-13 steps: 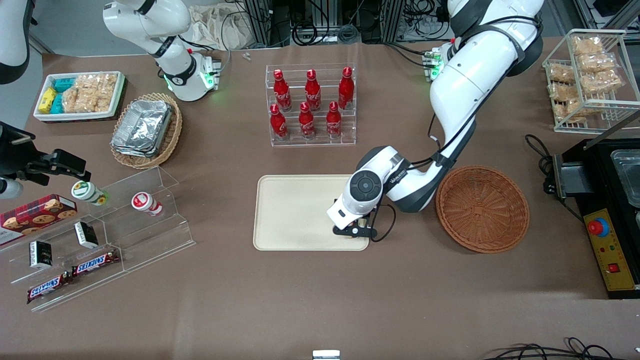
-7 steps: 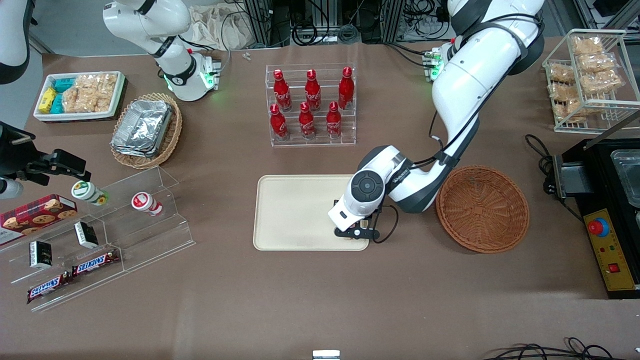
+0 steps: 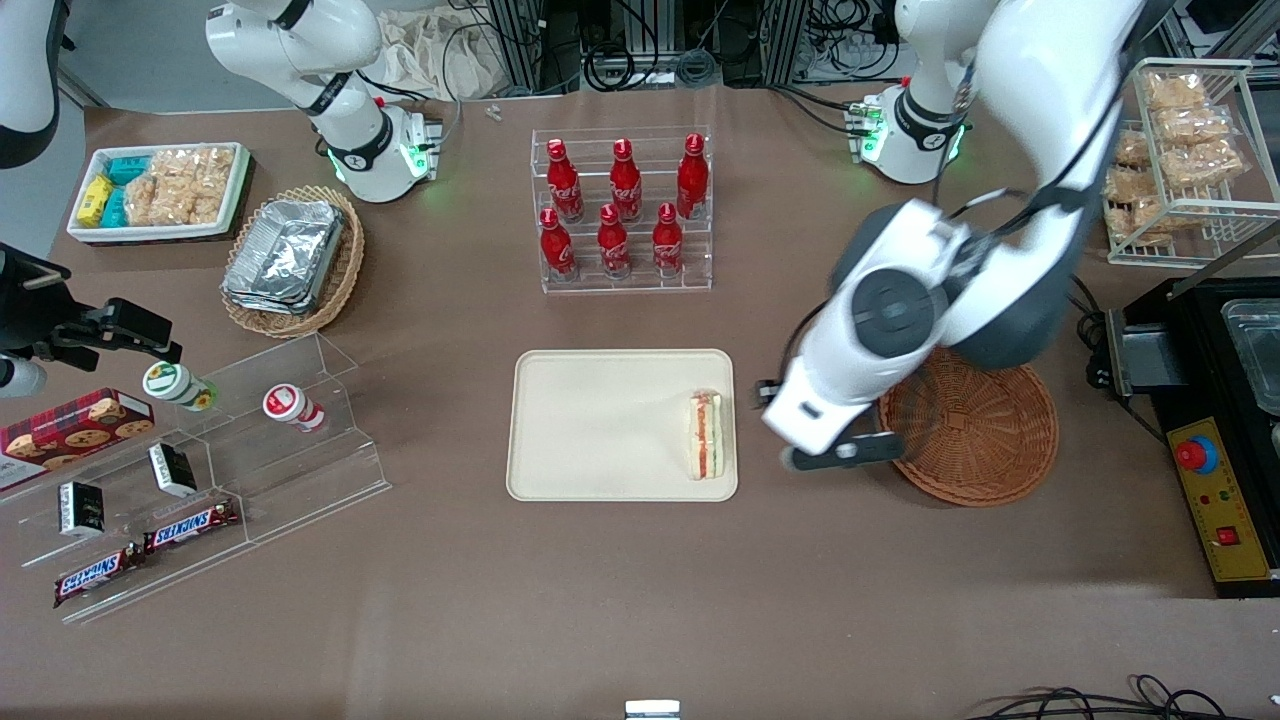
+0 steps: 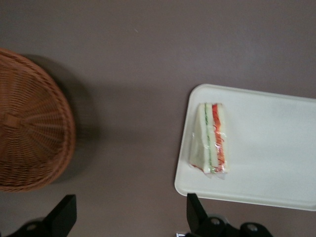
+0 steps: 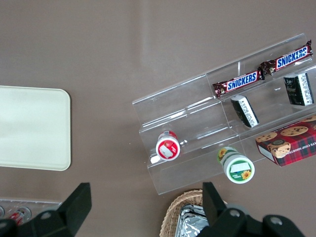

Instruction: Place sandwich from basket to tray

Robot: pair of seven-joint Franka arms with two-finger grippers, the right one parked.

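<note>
1. Sandwich [image 3: 705, 435] is lying on the tray [image 3: 600, 425], at the tray edge that faces the basket [image 3: 975, 430] and toward the tray corner nearer the front camera. Placement looks done.
2. Sandwich is sitting fully inside the tray rim in the wrist view [image 4: 211, 138], with nothing overhanging. It is resting on a narrow edge, its layered cut edge facing up.
3. Looks: pale white bread wedge showing an orange-red strip and a green strip between the slices. A clear film appears to be wrapping it, crinkling at the narrow end. I'm seeing no squashing or spilled filling.
4. Gripper [image 3: 840, 455] is hanging above the bare table between tray and basket, well above the surface and clear of the sandwich. Fingers [image 4: 64, 217] are standing wide apart and holding nothing, so the gripper has let go.
5. Basket is showing only bare weave where it is visible. The arm is covering part of it in the front view, and the wrist view [image 4: 29, 143] is showing only part, so I'm not confirming the whole bowl.
6. My read: what's left is only parking the arm. No regrasp looks needed unless a more central spot on the tray is wanted.
</note>
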